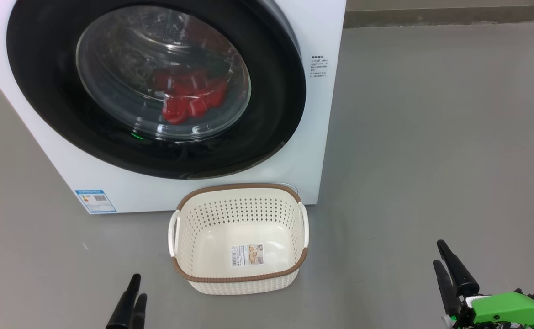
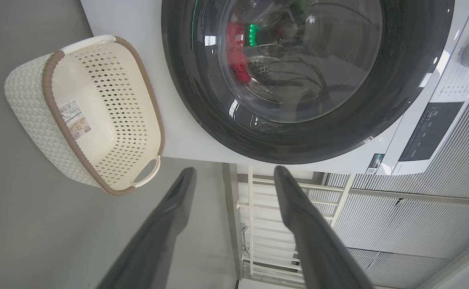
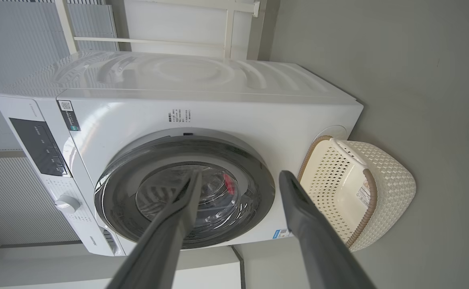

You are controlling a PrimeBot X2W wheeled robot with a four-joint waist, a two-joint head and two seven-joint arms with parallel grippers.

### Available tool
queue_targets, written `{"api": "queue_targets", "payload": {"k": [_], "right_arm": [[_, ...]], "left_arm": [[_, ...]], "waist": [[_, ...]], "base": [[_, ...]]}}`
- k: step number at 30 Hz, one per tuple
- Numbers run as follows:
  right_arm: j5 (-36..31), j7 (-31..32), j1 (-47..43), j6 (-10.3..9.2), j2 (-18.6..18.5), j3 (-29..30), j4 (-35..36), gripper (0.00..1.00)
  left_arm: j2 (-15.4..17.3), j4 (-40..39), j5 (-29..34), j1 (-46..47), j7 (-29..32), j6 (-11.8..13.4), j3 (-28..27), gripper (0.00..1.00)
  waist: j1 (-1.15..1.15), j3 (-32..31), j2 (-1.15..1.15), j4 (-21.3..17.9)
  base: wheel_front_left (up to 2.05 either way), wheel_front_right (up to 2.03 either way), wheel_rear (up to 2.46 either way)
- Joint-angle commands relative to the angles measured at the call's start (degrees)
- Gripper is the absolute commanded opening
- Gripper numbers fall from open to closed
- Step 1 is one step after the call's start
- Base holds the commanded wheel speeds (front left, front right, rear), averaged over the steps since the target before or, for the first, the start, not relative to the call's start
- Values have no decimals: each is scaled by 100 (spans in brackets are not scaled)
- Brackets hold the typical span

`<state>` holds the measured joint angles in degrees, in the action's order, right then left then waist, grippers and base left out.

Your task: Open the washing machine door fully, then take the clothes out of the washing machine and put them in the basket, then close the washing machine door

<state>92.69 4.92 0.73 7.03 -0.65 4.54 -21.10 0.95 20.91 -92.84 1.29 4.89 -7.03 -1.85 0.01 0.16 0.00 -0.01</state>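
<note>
At the lower left of the head view the left gripper (image 1: 139, 285) hangs over the grey floor (image 1: 431, 137), well short of the machine; its wrist view shows the two dark fingers spread wide with nothing between them. Beyond it, low on the front's left corner, sits a small blue label sticker (image 1: 95, 201). The washing machine (image 1: 321, 36) fills the upper left, a white box standing on the floor; the washing machine door (image 1: 43, 91) is slightly ajar, its right edge off the front, its glossy black rim ringing a bulging glass bowl. The clothes (image 1: 189, 98) lie inside the drum as a red heap behind that glass, low and right of centre; the barely open door stands between them and both grippers. A block of small printed text (image 1: 319, 66) sits on the white front right of the rim. Below the door's lower right, the basket (image 1: 239, 187) stands upright on the floor with its far brown rim just beside the machine's base; a paper label (image 1: 247, 255) is stuck to its bottom. The right wrist view adds a dark control panel (image 3: 37, 146) and a white knob (image 3: 66, 204). At the lower right the right gripper (image 1: 438, 252), with a green housing (image 1: 509, 308) behind it, hangs well apart from basket and machine; its fingers are parted wide and grasp nothing.
</note>
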Motion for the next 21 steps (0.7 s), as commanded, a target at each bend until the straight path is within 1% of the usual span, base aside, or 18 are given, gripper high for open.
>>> {"api": "queue_targets", "payload": {"k": [1,11,21], "right_arm": [[-3,-54,296,5,-66,-46,112,100],[-276,-254,536,9,-114,-318,2,100],[-982,-425,750,13,-113,-388,-92,100]], "left_arm": [[56,-108,10,287,-35,-7,0,100],[129,-56,318,491,-253,-11,195,100],[117,-24,1118,644,-424,39,196,100]], "waist": [[0,2,0,0],[-1,7,0,-2],[-1,11,0,-1]], "base": [[0,0,0],[0,0,0],[0,0,0]]}}
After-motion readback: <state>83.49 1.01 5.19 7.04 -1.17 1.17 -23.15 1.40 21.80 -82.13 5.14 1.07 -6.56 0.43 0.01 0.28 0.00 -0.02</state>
